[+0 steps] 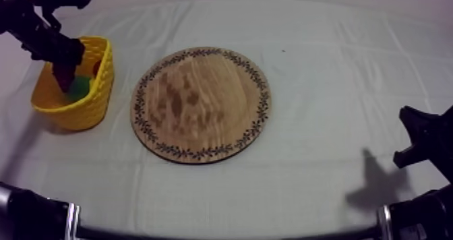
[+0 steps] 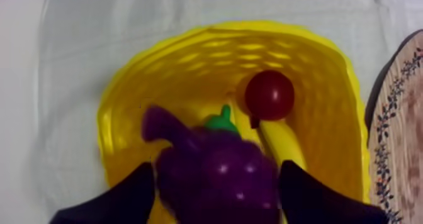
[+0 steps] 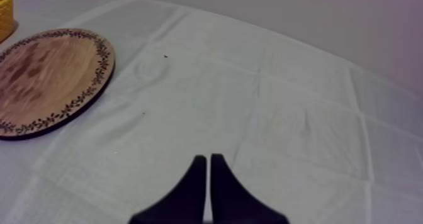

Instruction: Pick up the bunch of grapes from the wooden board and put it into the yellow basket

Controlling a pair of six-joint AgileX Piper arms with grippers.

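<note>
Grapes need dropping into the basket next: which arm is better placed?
Left. The left gripper is letting go of the grapes right over the basket, above the small red fruit and banana. The right gripper is shut on nothing, over the cloth beyond the board.

left arm extended, hand (image 2: pixel 217 176) releasing bunch of grapes (image 2: pixel 211 192) | right hand (image 3: pixel 208 160) low, fingers together

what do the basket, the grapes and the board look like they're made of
The yellow basket: likely moulded plastic, slight sheen; its weave pattern looks pressed in, uniform colour. The bunch of grapes: probably glossy plastic; small bright highlights on smooth purple globes. The wooden board: wood, matt; visible grain and darker patches, dark leaf pattern along rim.
</note>
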